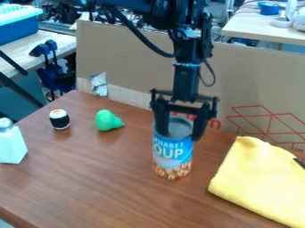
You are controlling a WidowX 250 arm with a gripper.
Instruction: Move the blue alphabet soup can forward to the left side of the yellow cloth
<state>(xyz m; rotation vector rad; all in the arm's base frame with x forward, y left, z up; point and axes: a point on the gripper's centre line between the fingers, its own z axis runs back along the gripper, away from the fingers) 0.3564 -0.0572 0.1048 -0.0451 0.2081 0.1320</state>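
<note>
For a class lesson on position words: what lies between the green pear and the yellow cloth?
The soup can stands between the green pear and yellow cloth in the camera view.

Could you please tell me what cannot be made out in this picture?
All in the camera view:
- Part of the soup can's top: hidden by the tool, so whether they touch is unclear.
- The yellow cloth's right side: cut off by the right edge.
- The dark thing by the cloth: cut off by that edge and too small to name.
- The blue bin's far left part: cut off by the left edge.
</note>
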